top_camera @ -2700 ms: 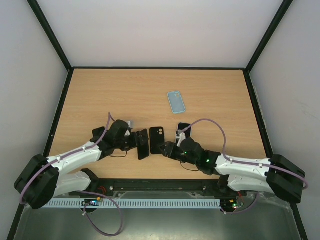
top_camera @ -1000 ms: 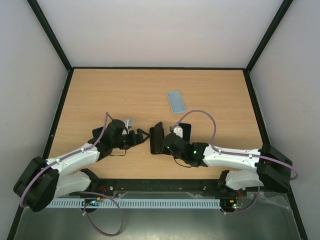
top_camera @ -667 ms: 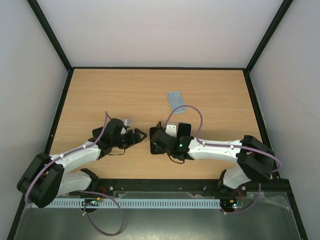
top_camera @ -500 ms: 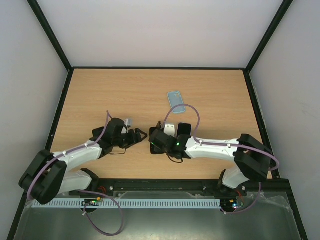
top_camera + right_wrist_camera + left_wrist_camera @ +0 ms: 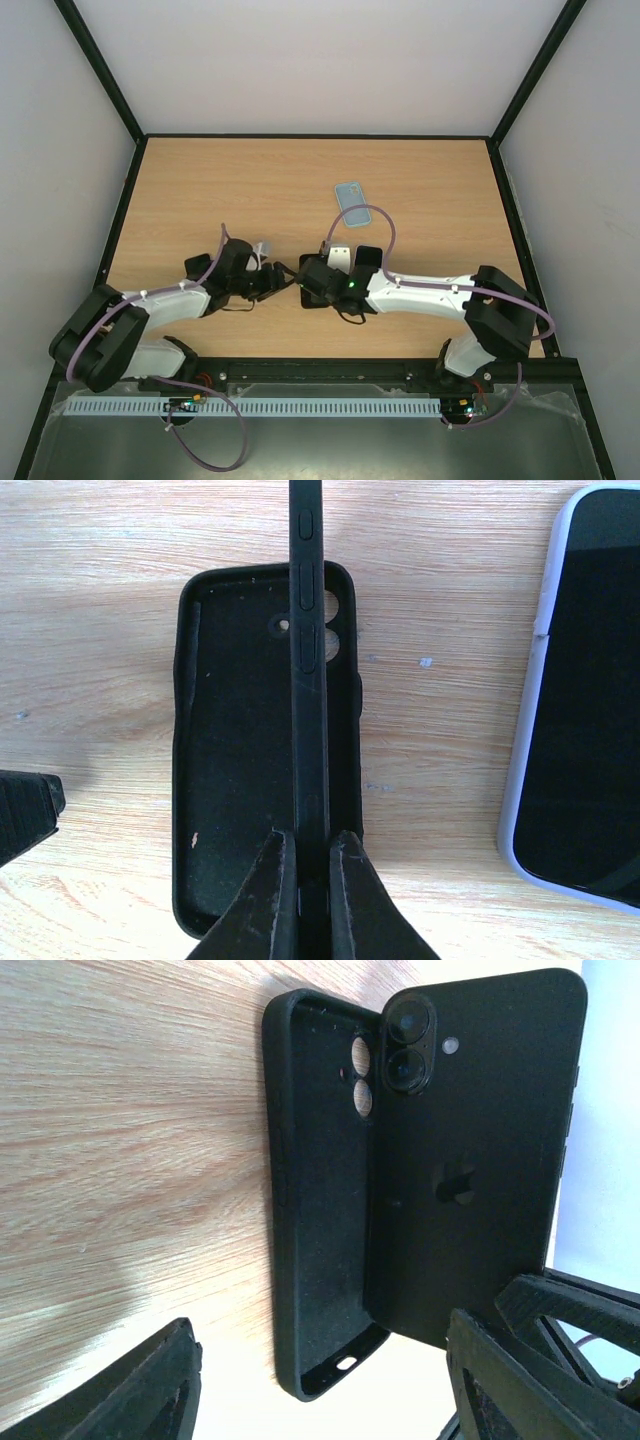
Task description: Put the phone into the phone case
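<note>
Top view, right gripper (image 5: 309,282): clamped on the phone (image 5: 313,276) at the near middle of the table (image 5: 200,190). The dark parts merge here, so the phone case cannot be picked out.
Top view, left gripper (image 5: 281,277): just left of the phone, and the nearer free tool.
Top view, others: a light-blue case (image 5: 350,203) lies well apart on the far side, and a second phone (image 5: 367,258) lies just right.
Left wrist, phone case (image 5: 320,1210): lies open side up on the wood, directly ahead.
Left wrist, phone (image 5: 470,1160): stands along the case's right long wall, back toward this camera, with its lenses level with the case's cut-outs.
Left wrist, left gripper (image 5: 322,1360): spread wide and holding nothing.
Right wrist, phone (image 5: 309,680): seen edge-on, with its long axis parallel to the case's.
Right wrist, phone case (image 5: 235,740): directly under the phone and mostly to its left.
Right wrist, right gripper (image 5: 310,880): pinches the phone's near end.
Judgement: the phone probably has to tip left and lie flat to seat in the case.
</note>
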Controlling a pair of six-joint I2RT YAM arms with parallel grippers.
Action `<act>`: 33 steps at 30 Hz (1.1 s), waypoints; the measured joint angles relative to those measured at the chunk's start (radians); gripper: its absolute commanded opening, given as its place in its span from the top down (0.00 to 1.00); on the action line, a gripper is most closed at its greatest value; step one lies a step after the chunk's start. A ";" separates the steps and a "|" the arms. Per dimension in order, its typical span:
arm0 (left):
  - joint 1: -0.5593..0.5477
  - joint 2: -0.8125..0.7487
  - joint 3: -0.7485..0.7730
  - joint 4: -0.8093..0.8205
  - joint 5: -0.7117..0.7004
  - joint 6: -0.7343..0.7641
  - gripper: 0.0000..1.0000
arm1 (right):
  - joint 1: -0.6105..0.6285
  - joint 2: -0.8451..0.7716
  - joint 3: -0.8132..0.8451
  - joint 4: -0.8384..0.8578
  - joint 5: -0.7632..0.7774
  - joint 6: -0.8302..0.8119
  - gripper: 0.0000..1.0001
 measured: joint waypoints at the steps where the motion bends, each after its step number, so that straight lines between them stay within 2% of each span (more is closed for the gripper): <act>1: -0.002 0.003 0.000 0.001 0.000 0.000 0.33 | 0.000 0.002 0.002 -0.004 0.001 0.000 0.98; 15: -0.019 0.069 0.000 0.027 -0.031 0.007 0.37 | 0.001 0.047 0.062 -0.071 0.008 -0.007 0.98; 33: -0.057 0.163 0.000 0.165 -0.039 -0.041 0.41 | 0.001 0.039 0.067 -0.103 0.007 -0.008 0.98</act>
